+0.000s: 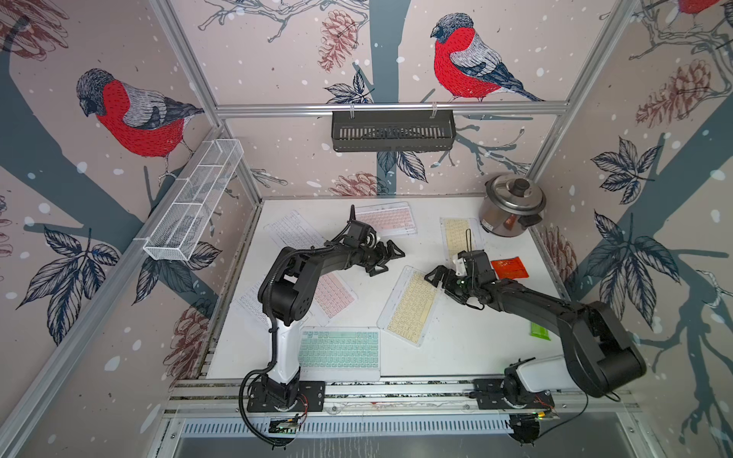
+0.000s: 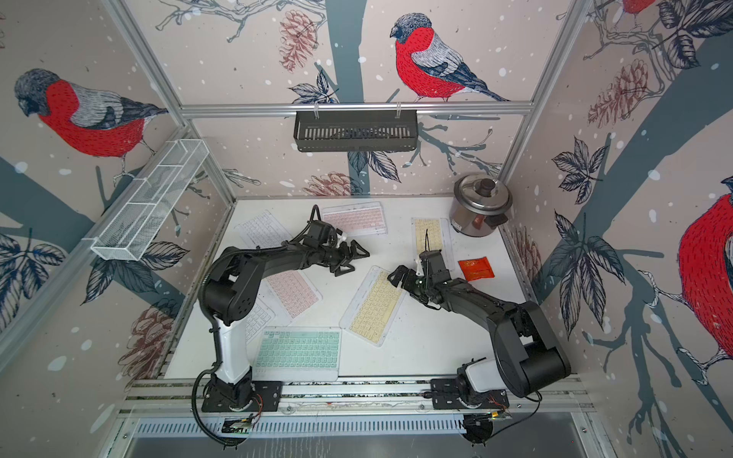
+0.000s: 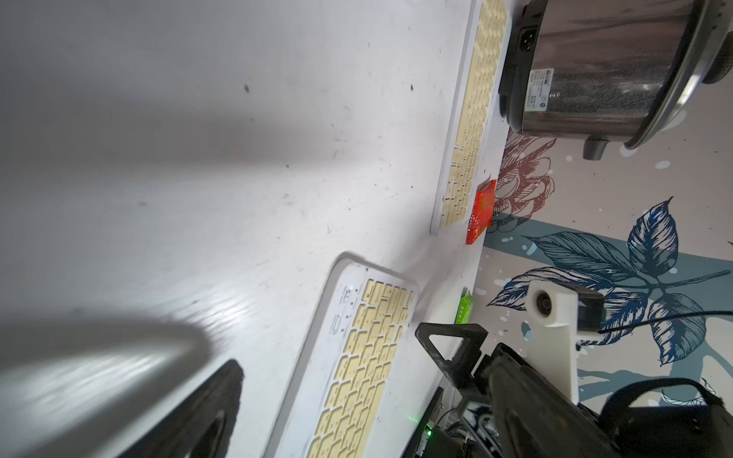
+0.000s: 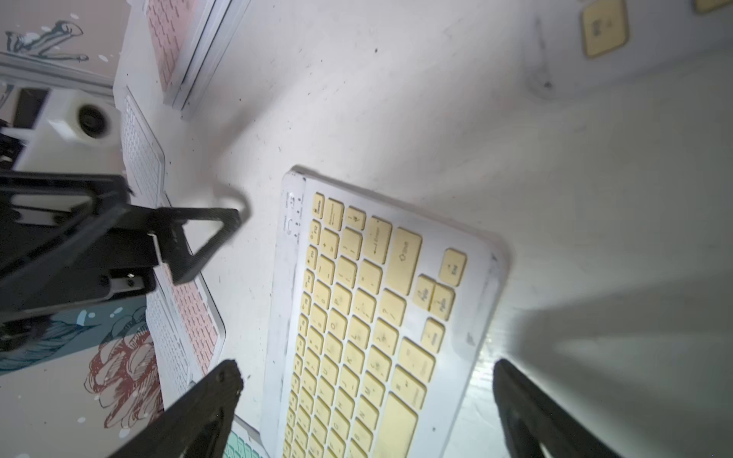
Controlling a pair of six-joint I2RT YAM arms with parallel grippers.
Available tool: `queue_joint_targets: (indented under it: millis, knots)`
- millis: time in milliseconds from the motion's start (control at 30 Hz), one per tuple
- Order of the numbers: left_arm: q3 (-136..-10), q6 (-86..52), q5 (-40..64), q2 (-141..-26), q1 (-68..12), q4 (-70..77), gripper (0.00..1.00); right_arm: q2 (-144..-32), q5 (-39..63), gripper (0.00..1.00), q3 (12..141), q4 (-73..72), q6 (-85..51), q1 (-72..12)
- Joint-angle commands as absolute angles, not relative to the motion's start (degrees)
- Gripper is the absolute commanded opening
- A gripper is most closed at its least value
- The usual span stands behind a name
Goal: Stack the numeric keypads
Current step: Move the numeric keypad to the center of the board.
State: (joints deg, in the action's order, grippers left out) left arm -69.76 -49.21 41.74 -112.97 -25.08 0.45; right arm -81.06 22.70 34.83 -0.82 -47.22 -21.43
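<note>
- Several numeric keypads lie flat on the white table (image 1: 468,353), none inside a container. A mint green keypad (image 1: 339,351) is at the front edge, a central yellow keypad (image 1: 410,307) lies slanted mid-table, a rear yellow keypad (image 1: 456,238) is beside the cooker, and a rear pink keypad (image 1: 384,218) and a rear white keypad (image 1: 291,232) lie along the back.
- A near pink keypad (image 1: 337,295) and a near white keypad (image 1: 248,303) lie partly hidden under the left arm.
- The left gripper (image 1: 386,261) hangs above bare table with its jaws spread, grasping nothing.
- The right gripper (image 1: 444,285) hovers over the far end of the central yellow keypad, jaws released wide and holding nothing.
- A steel rice cooker (image 1: 511,206) stands in the rear right corner with its lid (image 1: 515,190) on, so its inside is hidden.
- A white mesh basket (image 1: 194,202) with divided compartments hangs on the left wall and a black slotted basket (image 1: 392,131) hangs on the rear rail. I cannot tell their contents.
- An orange packet (image 1: 509,267) and a green packet (image 1: 539,330) lie loose near the table's right edge.
</note>
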Motion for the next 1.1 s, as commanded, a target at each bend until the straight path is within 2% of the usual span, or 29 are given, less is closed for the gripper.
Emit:
queue_joint_targets:
  millis: [0,200,433,767,1067]
  knots:
    - [-66.98,-42.82,41.24,-107.99,-23.92,-8.4,0.96,-80.82,25.22,1.0,34.22,4.24,-41.75,-23.15]
    - [-54.29,-44.3,45.67,-100.94,-23.73,-7.06,0.96,-80.22,25.15,1.0,30.91,4.93,-42.35,-30.59]
    - [-48.48,-42.28,43.96,-96.37,-22.25,-9.98,0.96,-82.71,25.97,1.0,30.06,-4.07,-50.74,-37.84]
    - [-56.77,-43.2,43.26,-104.16,-21.93,-7.95,0.96,-86.31,28.72,1.0,34.63,-6.34,-50.37,-34.61]
    - [-69.91,-43.49,43.67,-116.34,-23.83,-9.07,0.96,-85.95,30.76,1.0,31.06,-10.4,-51.87,-35.04]
